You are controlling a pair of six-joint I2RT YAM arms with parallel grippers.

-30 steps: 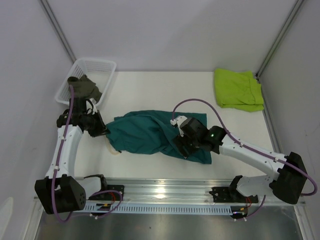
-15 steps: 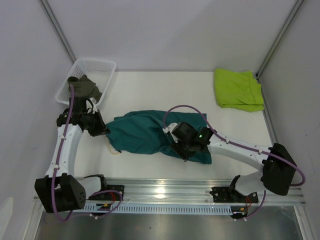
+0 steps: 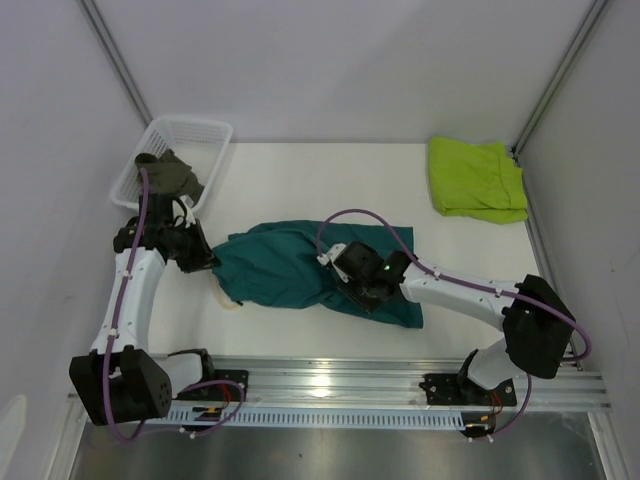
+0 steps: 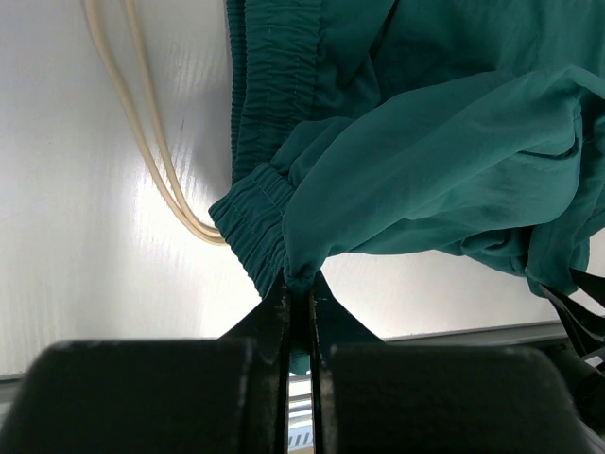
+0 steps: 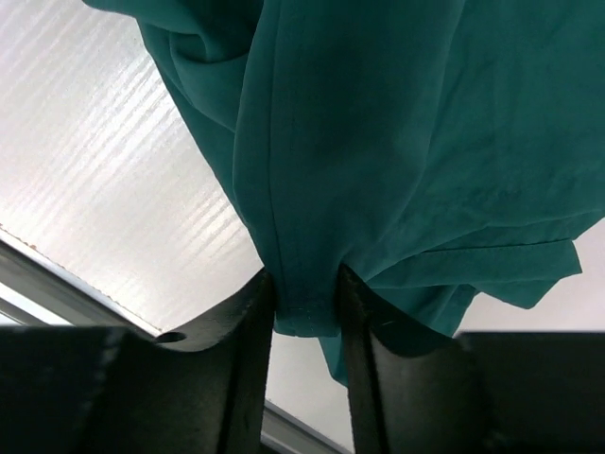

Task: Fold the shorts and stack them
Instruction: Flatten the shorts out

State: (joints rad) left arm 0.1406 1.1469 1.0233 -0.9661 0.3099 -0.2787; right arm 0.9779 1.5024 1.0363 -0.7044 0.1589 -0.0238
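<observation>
The teal shorts (image 3: 280, 262) lie crumpled across the middle of the table. My left gripper (image 3: 205, 258) is shut on their elastic waistband corner (image 4: 301, 276) at the left end, and the cream drawstring (image 4: 142, 142) trails on the table beside it. My right gripper (image 3: 352, 288) sits over the right part of the pair, its fingers closing on a fold of teal cloth with a hem (image 5: 307, 307). The lime-green shorts (image 3: 478, 178) lie folded at the back right. The dark olive shorts (image 3: 176, 172) hang in the white basket.
The white mesh basket (image 3: 192, 126) stands at the back left, close to my left arm. White walls enclose the table on three sides. A metal rail (image 3: 330, 380) runs along the near edge.
My right gripper has moved down to the teal shorts and partly closed. The left arm and its hold on the waistband have not moved.
</observation>
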